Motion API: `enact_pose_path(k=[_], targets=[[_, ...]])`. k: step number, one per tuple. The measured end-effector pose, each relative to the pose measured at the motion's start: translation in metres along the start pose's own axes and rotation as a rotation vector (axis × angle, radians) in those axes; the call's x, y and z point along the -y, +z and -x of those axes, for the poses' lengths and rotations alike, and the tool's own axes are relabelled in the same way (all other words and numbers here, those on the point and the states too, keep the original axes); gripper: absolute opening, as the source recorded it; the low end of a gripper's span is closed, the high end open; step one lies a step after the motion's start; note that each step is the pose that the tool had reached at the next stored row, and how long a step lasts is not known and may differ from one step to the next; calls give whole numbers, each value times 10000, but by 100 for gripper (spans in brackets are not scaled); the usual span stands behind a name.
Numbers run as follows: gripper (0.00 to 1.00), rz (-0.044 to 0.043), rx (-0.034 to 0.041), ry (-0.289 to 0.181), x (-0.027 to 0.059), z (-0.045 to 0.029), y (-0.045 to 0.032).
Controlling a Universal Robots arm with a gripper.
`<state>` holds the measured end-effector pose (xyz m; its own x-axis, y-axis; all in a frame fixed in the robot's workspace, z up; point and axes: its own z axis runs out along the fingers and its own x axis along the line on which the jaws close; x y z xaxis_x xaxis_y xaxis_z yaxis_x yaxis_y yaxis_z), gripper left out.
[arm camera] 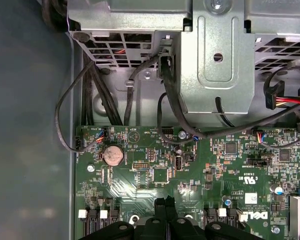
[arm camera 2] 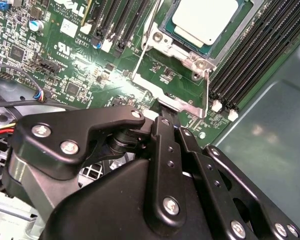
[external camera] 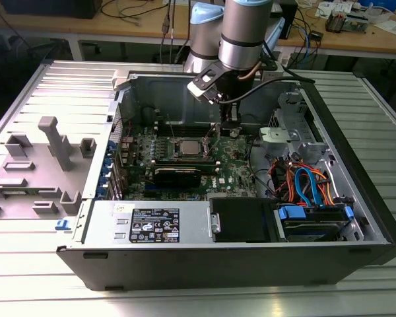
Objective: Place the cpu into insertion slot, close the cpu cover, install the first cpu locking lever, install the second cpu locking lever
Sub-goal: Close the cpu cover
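Nearest in the exterior view, the open computer case (external camera: 204, 264) lies on its side on a ribbed metal table (external camera: 39, 277). Its near wall and a silver power supply (external camera: 152, 224) form a tall edge in front of the board. Toward the exterior view's right, blue and orange cables (external camera: 303, 185) crowd the drive bay. Beyond them the green motherboard (external camera: 231, 168) lies flat. The cpu (arm camera 2: 205, 20) sits in the insertion slot (arm camera 2: 177, 100) with the cpu cover (arm camera 2: 185, 50) raised open beside it. Black memory slots (arm camera 2: 260, 55) hem in both sides. A wire lever (arm camera 2: 144, 50) runs by the frame's edge; it is raised, not latched. The gripper (arm camera 2: 170, 122) hangs low, just beside the frame's outer edge, on the exterior view's right of the chip. Its fingers (arm camera: 160, 204) are pressed together with nothing seen between them. A grey drive cage (arm camera: 215, 65) stands near, across a strip of bare board. Farther off rises the case's rear wall (external camera: 165, 99).
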<state>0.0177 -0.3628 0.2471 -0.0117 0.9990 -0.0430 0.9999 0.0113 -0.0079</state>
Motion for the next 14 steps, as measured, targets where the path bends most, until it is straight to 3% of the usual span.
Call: enact_pose_path(k=[14], targets=[[11,0,0,1,47,-1,1]])
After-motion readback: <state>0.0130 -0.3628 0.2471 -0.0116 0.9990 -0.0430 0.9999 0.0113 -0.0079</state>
